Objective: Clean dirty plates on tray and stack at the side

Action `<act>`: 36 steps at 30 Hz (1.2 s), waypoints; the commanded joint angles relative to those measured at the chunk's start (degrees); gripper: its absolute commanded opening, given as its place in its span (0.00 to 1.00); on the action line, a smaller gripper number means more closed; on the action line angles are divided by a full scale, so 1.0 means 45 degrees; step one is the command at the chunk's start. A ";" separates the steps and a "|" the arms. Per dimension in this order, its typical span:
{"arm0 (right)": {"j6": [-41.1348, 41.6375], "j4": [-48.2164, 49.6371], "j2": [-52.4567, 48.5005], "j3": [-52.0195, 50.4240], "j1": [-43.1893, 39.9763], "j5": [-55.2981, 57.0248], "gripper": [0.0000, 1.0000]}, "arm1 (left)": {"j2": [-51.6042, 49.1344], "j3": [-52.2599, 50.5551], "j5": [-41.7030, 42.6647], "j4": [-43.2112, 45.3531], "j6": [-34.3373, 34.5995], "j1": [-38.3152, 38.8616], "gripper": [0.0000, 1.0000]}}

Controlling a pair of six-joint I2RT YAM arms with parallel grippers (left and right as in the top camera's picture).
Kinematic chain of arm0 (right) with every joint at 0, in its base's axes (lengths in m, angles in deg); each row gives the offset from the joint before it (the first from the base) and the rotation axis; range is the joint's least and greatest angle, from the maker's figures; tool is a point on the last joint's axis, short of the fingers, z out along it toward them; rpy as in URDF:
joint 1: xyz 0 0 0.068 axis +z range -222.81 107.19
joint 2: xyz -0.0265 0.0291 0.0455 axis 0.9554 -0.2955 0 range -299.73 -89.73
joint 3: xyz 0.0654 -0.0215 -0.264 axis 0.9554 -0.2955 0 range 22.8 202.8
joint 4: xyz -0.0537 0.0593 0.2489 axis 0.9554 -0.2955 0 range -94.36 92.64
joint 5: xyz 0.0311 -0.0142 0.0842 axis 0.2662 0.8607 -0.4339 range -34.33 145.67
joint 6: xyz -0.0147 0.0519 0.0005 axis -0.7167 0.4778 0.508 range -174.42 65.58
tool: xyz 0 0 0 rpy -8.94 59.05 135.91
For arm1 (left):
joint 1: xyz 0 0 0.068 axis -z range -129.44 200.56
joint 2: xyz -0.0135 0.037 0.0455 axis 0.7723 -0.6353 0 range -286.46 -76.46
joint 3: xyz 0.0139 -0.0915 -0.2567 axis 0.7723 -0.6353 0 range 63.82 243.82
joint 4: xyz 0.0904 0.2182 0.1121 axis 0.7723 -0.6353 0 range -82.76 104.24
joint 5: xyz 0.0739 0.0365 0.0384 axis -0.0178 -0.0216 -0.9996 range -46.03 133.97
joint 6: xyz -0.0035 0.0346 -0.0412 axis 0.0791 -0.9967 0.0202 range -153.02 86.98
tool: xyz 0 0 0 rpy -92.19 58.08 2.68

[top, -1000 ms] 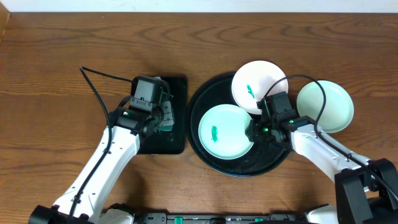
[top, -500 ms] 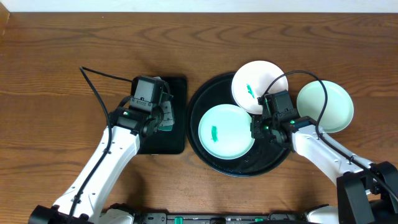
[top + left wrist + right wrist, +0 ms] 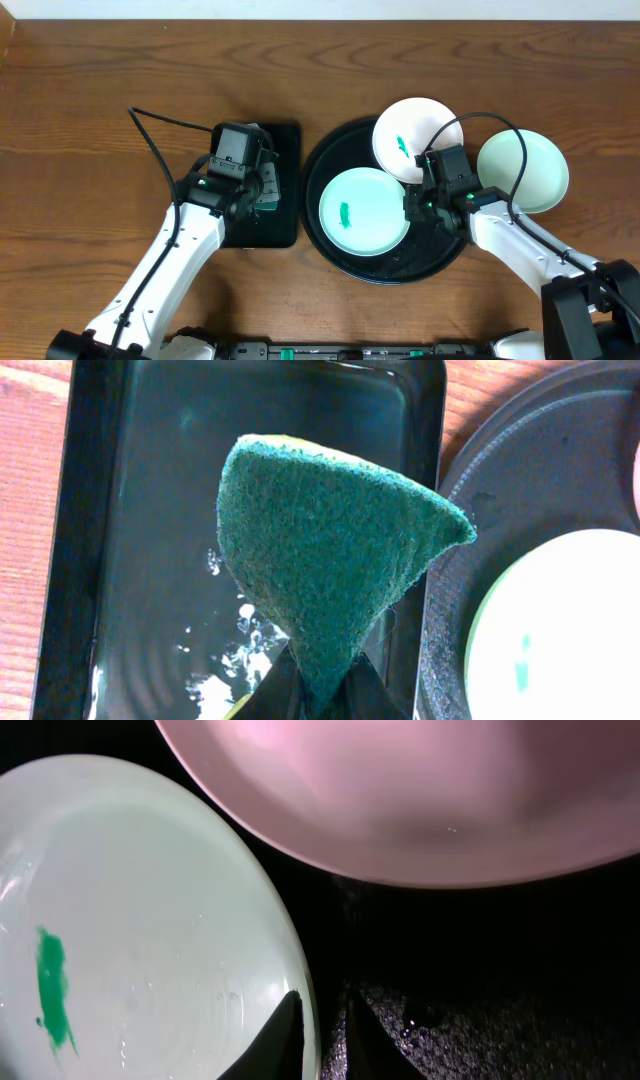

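The right pincer (image 3: 320, 1005) is astride the right-hand rim of the mint plate (image 3: 150, 920), its two dark fingers drawn close with the thin edge between them, one over the glazed inside and one outside. The plate is lying flat in the middle of the round black tray (image 3: 480, 1010), whose floor is looking pebbled and wet, and a green smear (image 3: 52, 985) is showing left of the plate's centre. The left pincer (image 3: 322, 672) is clamping a sponge (image 3: 330, 550) at its lower end, so the pad is fanning into a coarse, fibrous dark-green wedge with a sliver of yellow backing. It is hanging over the small tray (image 3: 150, 510), a glossy rectangular pan with white suds (image 3: 215, 685) on its floor.

The step in hand looks to be steadying the mint plate for wiping. Doing it well is likely calling for a firm bite on the rim, since the glaze is looking smooth and slippery. It also means keeping the plate level and clear of the white plate (image 3: 415, 135), whose curved lip is overhanging just beside it at the tray's far edge. The sponge is best meeting the smear with its flat, rough face. A second mint plate (image 3: 525, 170), showing no smear, is sitting on the wooden table (image 3: 100, 80) just beside the tray
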 commanded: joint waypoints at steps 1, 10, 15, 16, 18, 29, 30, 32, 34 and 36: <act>-0.0107 0.0078 0.0117 -0.0151 0.0063 0.0165 0.13 | -0.0019 0.0141 -0.0199 0.0019 -0.0073 0.0015 0.07; -0.0112 0.0359 -0.0413 -0.0160 0.0063 -0.0180 0.06 | -0.0019 0.0117 -0.0199 0.0015 -0.0073 0.0015 0.07; -0.0112 0.0384 -0.0364 -0.0155 0.0063 -0.0160 0.10 | -0.0019 0.0112 -0.0199 0.0015 -0.0078 0.0015 0.07; -0.0112 0.0374 -0.0364 -0.0160 0.0058 -0.0160 0.11 | -0.0019 0.0112 -0.0199 0.0015 -0.0073 0.0015 0.07; -0.0112 0.0335 -0.0364 -0.0160 0.0063 -0.0160 0.13 | -0.0019 0.0112 -0.0199 0.0019 -0.0073 0.0015 0.07; -0.0107 0.0078 -0.0432 -0.0160 0.0063 -0.0175 0.01 | -0.0019 0.0112 -0.0199 0.0015 -0.0078 0.0015 0.07; -0.0102 0.0039 -0.0427 -0.0160 0.0063 -0.0180 0.01 | -0.0019 0.0112 -0.0199 0.0015 -0.0117 0.0015 0.08; -0.0097 0.0005 -0.0423 -0.0160 0.0063 -0.0340 0.01 | -0.0019 0.0121 -0.0209 -0.0034 -0.0418 0.0015 0.07; -0.0039 0.0000 -0.0423 -0.0160 0.0063 -0.0583 0.01 | -0.0019 0.0257 -0.0209 -0.0189 -0.0403 0.0000 0.07; 0.0214 -0.0053 -0.0423 -0.0160 0.0063 -0.0612 0.01 | -0.0019 0.0646 -0.0214 -0.0520 -0.0403 0.0000 0.07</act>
